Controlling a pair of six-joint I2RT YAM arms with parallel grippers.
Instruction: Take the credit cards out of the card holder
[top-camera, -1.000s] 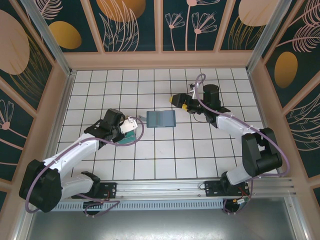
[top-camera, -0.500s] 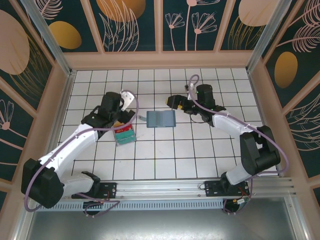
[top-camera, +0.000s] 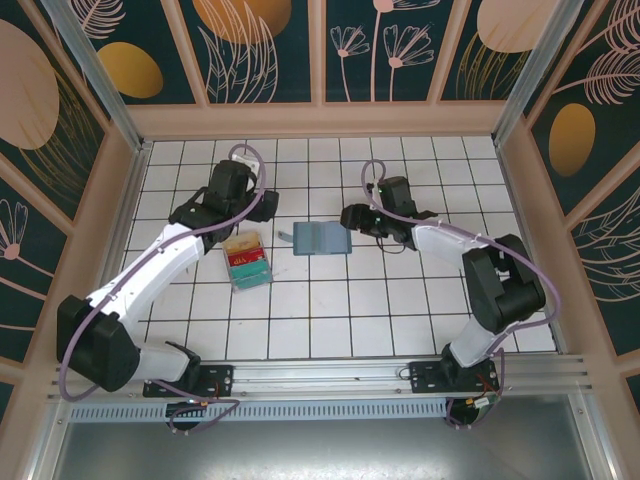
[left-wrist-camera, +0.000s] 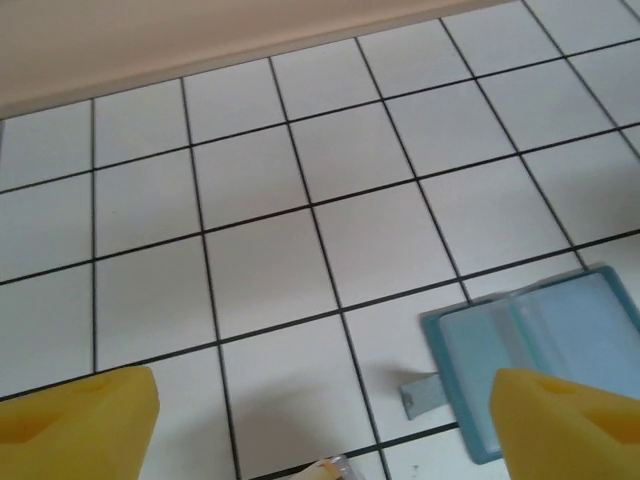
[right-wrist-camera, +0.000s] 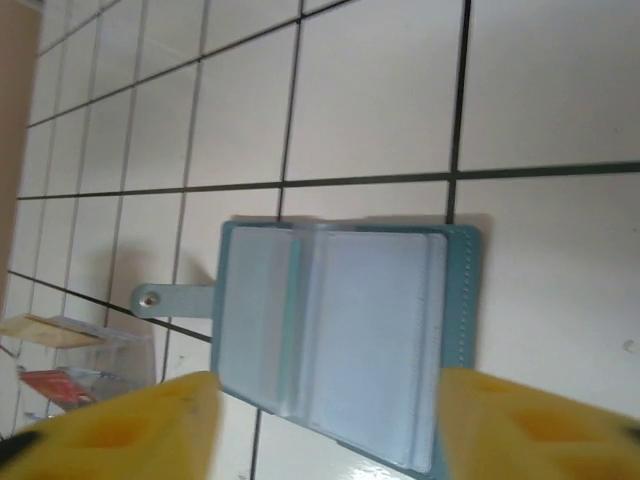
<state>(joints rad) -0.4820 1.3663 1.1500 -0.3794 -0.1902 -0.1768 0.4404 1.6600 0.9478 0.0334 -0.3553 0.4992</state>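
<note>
card holder (top-camera: 323, 238): 1 | strap tab (right-wrist-camera: 172, 298) on it: 1 | clear tray (top-camera: 262, 278): 1 | coloured pieces (top-camera: 246, 259) in the tray: 3 by my count (tan, red, green) | arms: 2, left arm (top-camera: 150, 275) and right arm (top-camera: 455, 241) | grippers: 2, left gripper (left-wrist-camera: 320, 430) and right gripper (right-wrist-camera: 330, 425) | yellow fingers (left-wrist-camera: 75, 420): 2 on each
</note>
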